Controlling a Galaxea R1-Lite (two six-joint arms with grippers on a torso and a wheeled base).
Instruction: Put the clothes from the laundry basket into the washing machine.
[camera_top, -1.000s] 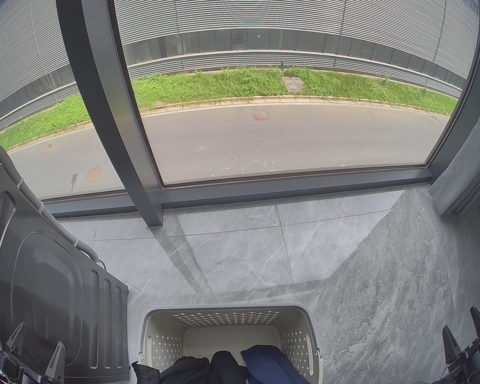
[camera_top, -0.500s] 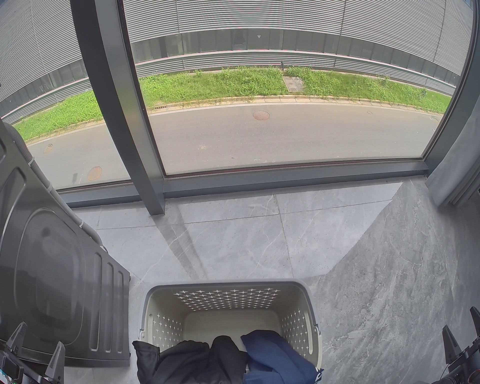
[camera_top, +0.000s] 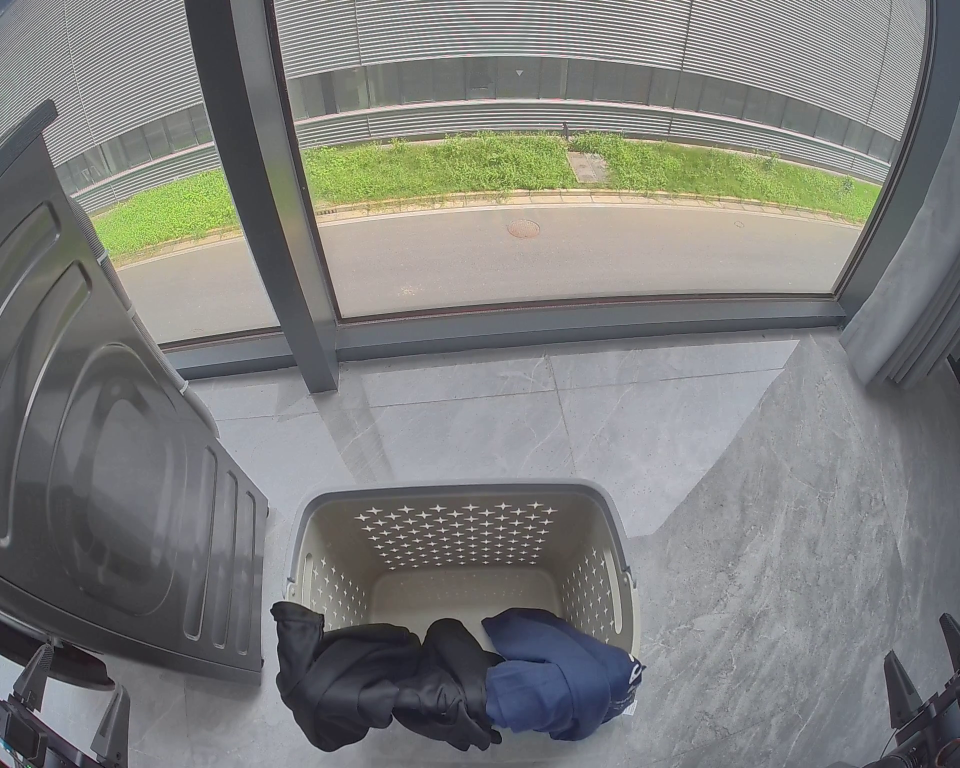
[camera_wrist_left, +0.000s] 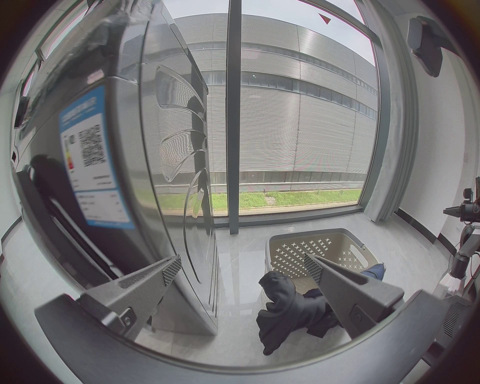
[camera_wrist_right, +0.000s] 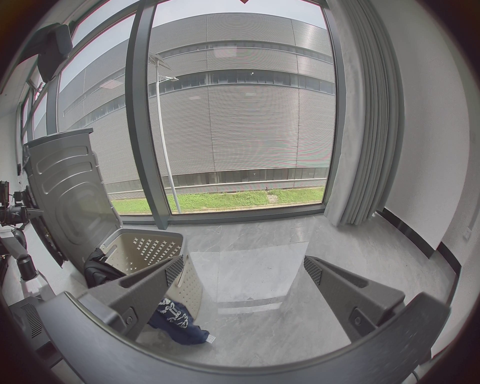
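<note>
- Plastic basket (camera_top: 455, 490) sits low centre in the head view, on the stone floor (camera_top: 720, 520). A black cloth (camera_top: 370, 685) and a blue cloth (camera_top: 550, 680) hang side by side over its near rim, touching each other. The washer (camera_top: 110, 480) fills the left edge, its panel just beside the basket's left wall. The left gripper (camera_top: 82, 672) is in the lower left corner and the right gripper (camera_top: 920, 645) in the lower right, both well apart from the clothes. As I judge it, a grab at a loose fold could bring both pieces up tangled, or drag the light basket along. Open floor runs right and up toward the window (camera_top: 580, 200).
- Left wrist view: the left gripper (camera_wrist_left: 242, 261) has its fingers spread wide with nothing between them. The washer (camera_wrist_left: 125, 150) looms close beside it. The basket (camera_wrist_left: 325, 240) lies beyond, with the black cloth (camera_wrist_left: 285, 310) spilling down its outside. I can't make out the drum opening from here. The gap between washer and basket looks tight, so this arm could knock either one.
- Right wrist view: the right gripper (camera_wrist_right: 242, 262) is likewise spread and empty. The blue cloth (camera_wrist_right: 175, 317) trails down the basket (camera_wrist_right: 145, 245) wall and seems to reach the floor, so a weak pinch might leave it lying there. Between this arm and the curtain (camera_wrist_right: 365, 125) the floor is bare, which gives it the freer approach.
</note>
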